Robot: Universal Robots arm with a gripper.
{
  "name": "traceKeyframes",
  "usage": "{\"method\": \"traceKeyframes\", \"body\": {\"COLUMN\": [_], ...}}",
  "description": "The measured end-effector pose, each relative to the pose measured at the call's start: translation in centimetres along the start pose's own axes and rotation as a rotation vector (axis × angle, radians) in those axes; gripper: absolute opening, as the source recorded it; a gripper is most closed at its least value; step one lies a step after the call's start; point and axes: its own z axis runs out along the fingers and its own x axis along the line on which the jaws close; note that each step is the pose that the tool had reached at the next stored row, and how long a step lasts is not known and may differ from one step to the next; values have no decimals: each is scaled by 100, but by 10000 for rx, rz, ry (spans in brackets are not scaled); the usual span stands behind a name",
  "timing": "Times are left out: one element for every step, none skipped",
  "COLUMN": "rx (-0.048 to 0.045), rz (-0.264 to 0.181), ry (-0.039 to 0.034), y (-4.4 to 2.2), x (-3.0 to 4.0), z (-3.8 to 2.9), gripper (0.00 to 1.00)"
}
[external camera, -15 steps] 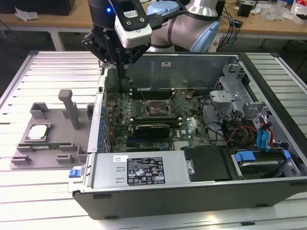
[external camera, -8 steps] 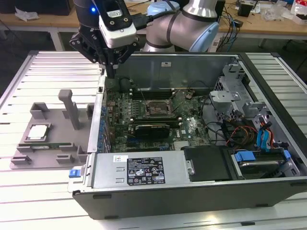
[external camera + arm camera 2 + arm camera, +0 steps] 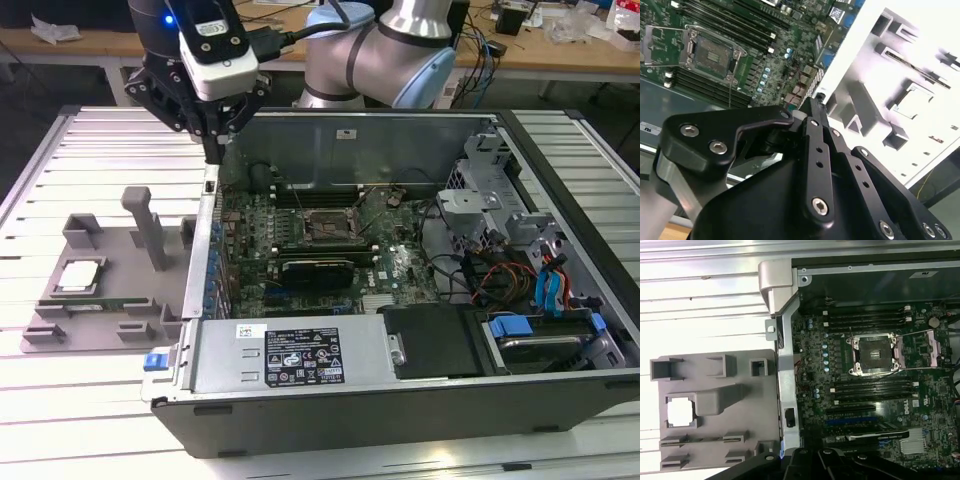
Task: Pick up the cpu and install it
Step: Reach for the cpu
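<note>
An open computer case (image 3: 420,400) lies on its side on a slatted table (image 3: 100,150). A grey tray (image 3: 105,245) sits just beside it, at the exterior view's left. The cpu (image 3: 78,275) rests in a shallow square pocket of that tray, toward the tray edge farthest from the case. Nothing touches it.

The gripper (image 3: 213,148) hangs above the case wall that faces the tray, near a corner of the case. It is well apart from the cpu and higher than it. In the second wrist view the gripper (image 3: 815,97) has its jaws drawn together, with nothing between them.

The task appears to be at its very start, since the chip has not yet been picked up. The socket (image 3: 875,354) on the green board (image 3: 815,365) looks open and empty (its metal frame seems swung aside), so nothing is installed.

As a judgement, a pickup calls for the jaws to spread wider than the chip. The gripper would then come squarely down over the pocket and close on two opposite edges, not on the flat top.

The cpu (image 3: 680,411) lies flat with its shiny face up. It is square, so it has no real long axis. In the first wrist view its edges run parallel to the tray's edges and roughly parallel to the socket's sides, which suggests little turning would be needed. Any corner mark is too small to make out.
</note>
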Motion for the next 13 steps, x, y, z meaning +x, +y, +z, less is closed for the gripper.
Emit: {"method": "traceKeyframes", "body": {"rx": [0,0,0,0,0,1,0,0,0,0,0,0,0], "rz": [-1,-1,-1,-1,-1,-1,-1,0,-1,0,-1,-1,-2], "ry": [0,0,0,0,1,0,0,0,0,0,0,0,0], "y": [-2,-4,-4,-5,-6,-7,-9,-11,-13,-13,-16,-17,-18], "x": [27,46,55,66,83,96,117,151,167,181,209,226,237], "z": [-1,-1,-1,-1,-2,-3,-3,-3,-4,-4,-4,-5,-5], "gripper": [11,11,11,11,11,11,11,11,11,11,11,11,11]}}
